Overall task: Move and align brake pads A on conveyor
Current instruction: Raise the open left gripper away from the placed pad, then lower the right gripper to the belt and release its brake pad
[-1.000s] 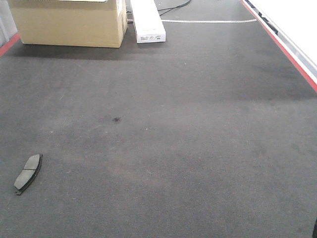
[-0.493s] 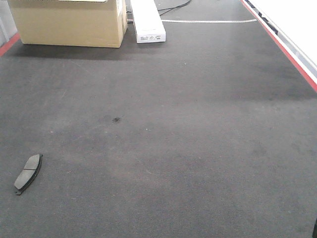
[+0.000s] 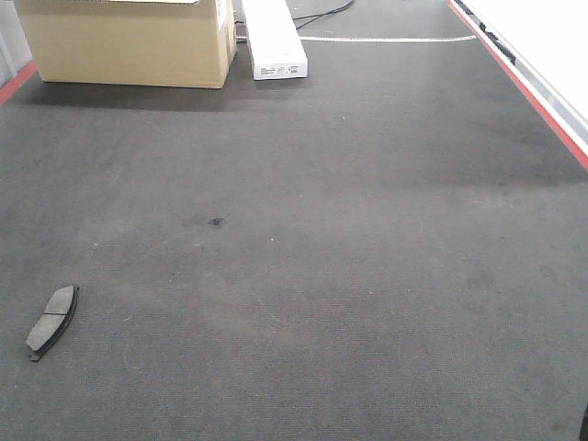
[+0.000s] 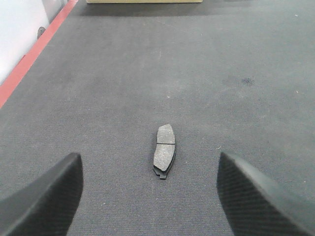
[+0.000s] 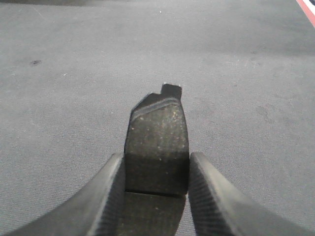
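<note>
the charcoal conveyor fills every view, with a cardboard box and a white carton far ahead of the fingers. the left gripper is spread wide, with one brake pad lying flat on the conveyor ahead of and below its tips, untouched. the right gripper pinches a second brake pad by its side edges, its end jutting past the tips.

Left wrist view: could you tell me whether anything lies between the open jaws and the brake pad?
Nothing visible does; only bare conveyor separates the left jaws from the brake pad.
</note>
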Robot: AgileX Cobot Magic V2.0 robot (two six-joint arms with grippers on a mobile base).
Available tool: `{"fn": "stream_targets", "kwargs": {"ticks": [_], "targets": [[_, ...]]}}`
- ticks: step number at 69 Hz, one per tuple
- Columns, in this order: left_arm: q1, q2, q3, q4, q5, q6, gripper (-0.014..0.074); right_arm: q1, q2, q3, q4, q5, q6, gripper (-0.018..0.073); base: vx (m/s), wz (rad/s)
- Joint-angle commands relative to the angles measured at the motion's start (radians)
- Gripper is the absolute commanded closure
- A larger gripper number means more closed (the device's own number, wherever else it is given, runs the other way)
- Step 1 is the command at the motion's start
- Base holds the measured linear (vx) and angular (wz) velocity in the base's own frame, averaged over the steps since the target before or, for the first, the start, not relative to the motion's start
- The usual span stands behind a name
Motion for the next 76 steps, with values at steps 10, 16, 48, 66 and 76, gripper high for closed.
{"fn": "stream_targets", "kwargs": {"ticks": [10,16,48,66,76], "targets": [[-0.002,0.011,-0.025,0.005,-0.061,-0.001,0.0055,-0.003,0.012,-0.028,-0.011,-0.096,-0.004,0.0566,0.0,0.0],[-0.002,0.011,-0.025,0.005,-0.061,-0.001,0.0055,-0.003,0.012,-0.028,-0.012,-0.112,-0.004,0.0566,0.0,0.0],[-0.001,0.011,-0.025,0.005,-0.06,-0.001,0.0055,-0.003,0.366,-0.093,-0.007,-0.128,0.003,0.0566,0.0,0.0],[-0.001,0.011,-0.025,0.005,-0.058,-0.001,0.0055,-0.003,0.665,-0.263,-0.007,-0.077,0.002,0.0566,0.0,0.0],[-0.001,0.011,-0.025,0.005,-0.058,-0.001,0.0055,-0.003,0.82,-0.377,-0.012,0.02,0.001,0.0566,0.0,0.0]]}}
